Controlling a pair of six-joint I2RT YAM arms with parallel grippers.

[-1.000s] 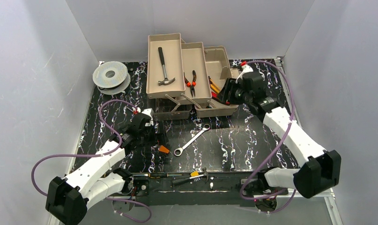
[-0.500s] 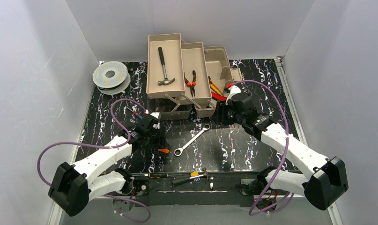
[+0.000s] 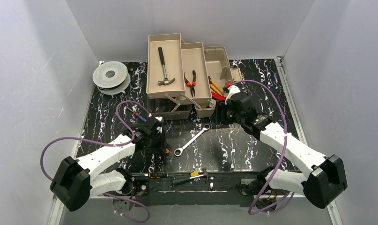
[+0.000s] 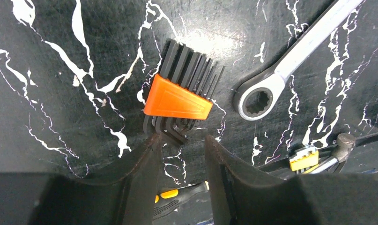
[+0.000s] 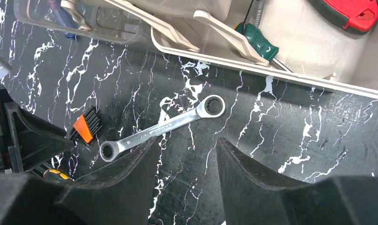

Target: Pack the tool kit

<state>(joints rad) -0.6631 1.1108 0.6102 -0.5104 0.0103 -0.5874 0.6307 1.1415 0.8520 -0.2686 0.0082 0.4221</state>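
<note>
— Where's the toolbox (image 3: pixel 154 58)?
— Far side of the tabletop (image 3: pixel 252 145), trays folded out, hammer (image 3: pixel 164 68) and pliers (image 3: pixel 191 82) inside. The wrench (image 3: pixel 191 139) lies in front.
— The arms?
— Left tool (image 4: pixel 180 138) partly closed, tips at the hex key set (image 4: pixel 177 98). Right tool (image 5: pixel 187 143) released, empty, near the toolbox.

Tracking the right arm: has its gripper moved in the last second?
Yes. The right gripper drew back from over the toolbox toward the near side, now just in front of it.
</note>
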